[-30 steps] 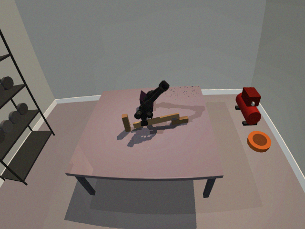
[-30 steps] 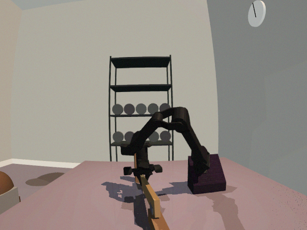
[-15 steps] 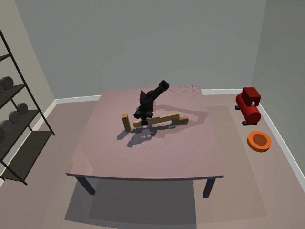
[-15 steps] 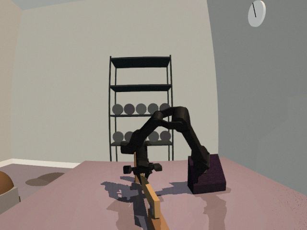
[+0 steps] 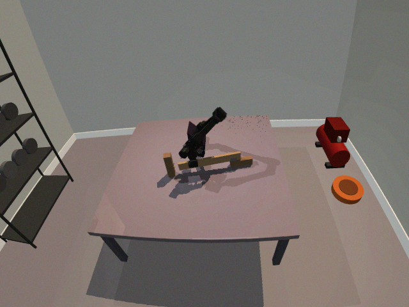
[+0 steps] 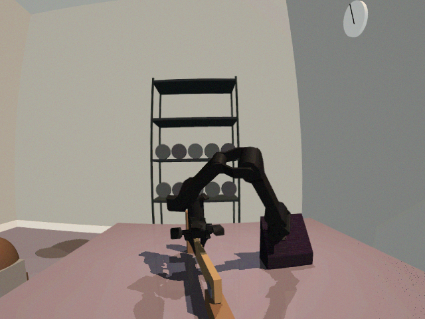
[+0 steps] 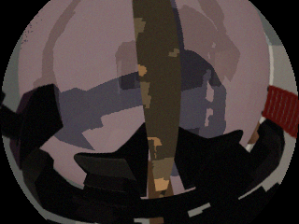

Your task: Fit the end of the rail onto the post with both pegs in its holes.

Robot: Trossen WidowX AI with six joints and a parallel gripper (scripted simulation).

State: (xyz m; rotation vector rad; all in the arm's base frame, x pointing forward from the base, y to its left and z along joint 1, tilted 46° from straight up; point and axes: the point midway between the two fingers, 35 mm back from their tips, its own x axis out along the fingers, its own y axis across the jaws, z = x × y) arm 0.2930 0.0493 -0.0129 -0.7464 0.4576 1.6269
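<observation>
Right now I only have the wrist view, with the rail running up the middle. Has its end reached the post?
Observer: No. In the top view, a gap shows between the rail and the post.
Operator: Is the far end in place?
Observer: It lies at the footboard block; the bracket itself is too small to judge.
Operator: Where is the grip?
Observer: The end effector is shut on the rail near its post end.
</observation>
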